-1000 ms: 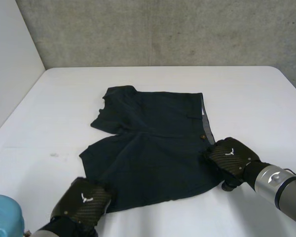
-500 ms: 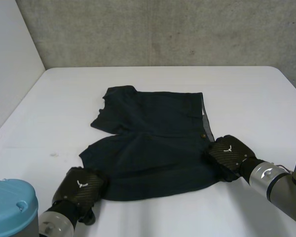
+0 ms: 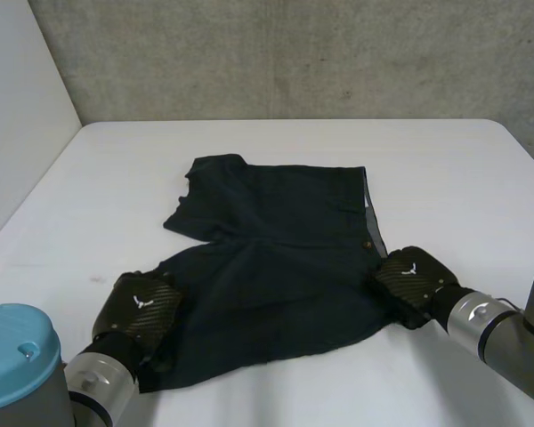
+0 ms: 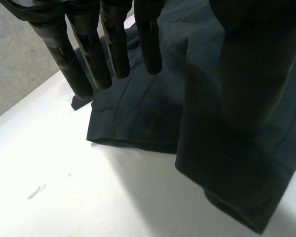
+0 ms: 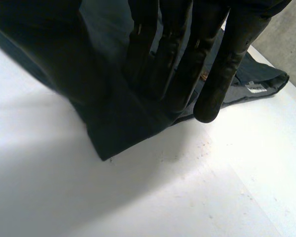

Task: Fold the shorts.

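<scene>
Dark shorts (image 3: 276, 267) lie spread on the white table (image 3: 445, 169), waistband toward my right and legs toward my left. My left hand (image 3: 141, 311) rests at the hem of the near leg. Its fingers (image 4: 113, 49) slant down over the cloth (image 4: 138, 108), and its thumb stands apart beside them, so it is open. My right hand (image 3: 411, 277) is at the near corner of the waistband. Those fingers (image 5: 187, 59) are closed against the thumb with the cloth (image 5: 118, 128) pinched between them. That corner is raised a little off the table.
A grey wall runs behind the table's far edge. A white wall stands along the table's left side (image 3: 18, 133). My left arm's light-blue cap (image 3: 13, 351) is at the near left. A small mark (image 3: 98, 278) lies on the table by the left hand.
My left hand has moved up from the near edge onto the near leg's hem. My right hand's fingers have closed on the waistband corner. The shorts' near edge has shifted.
</scene>
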